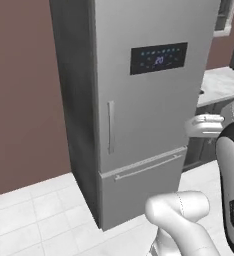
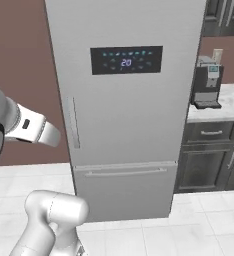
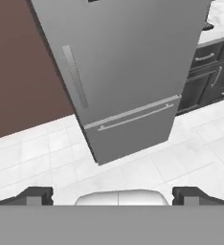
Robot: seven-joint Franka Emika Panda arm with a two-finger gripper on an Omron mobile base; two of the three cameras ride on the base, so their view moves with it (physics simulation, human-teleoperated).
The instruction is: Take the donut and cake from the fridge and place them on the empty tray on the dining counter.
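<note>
Hand view: fridge (image 3: 128, 72) fills upper centre, door closed; donut and cake presumably inside, unseen. Gripper (image 3: 112, 194) at bottom edge is spread wide, nothing held. Door judged heavy and rigid; vertical handle (image 3: 75, 76) at upper left is best gripped mid-length.

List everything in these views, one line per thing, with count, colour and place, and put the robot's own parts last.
fridge: one, silver-grey, doors shut, centre, against the brown wall.
display panel: one, black with lit blue figures, on the upper door.
vertical handle: one, grey, left edge of the upper door.
drawer handle: one, grey bar, across the bottom drawer.
coffee machine: one, black and silver, on the counter right of the fridge.
counter: one, white-grey marble top.
cabinets: dark grey, under that counter.
floor: white tiles.
arm: one, white with dark joints, foreground.
gripper: one, dark jaws open, holding nothing.
</note>
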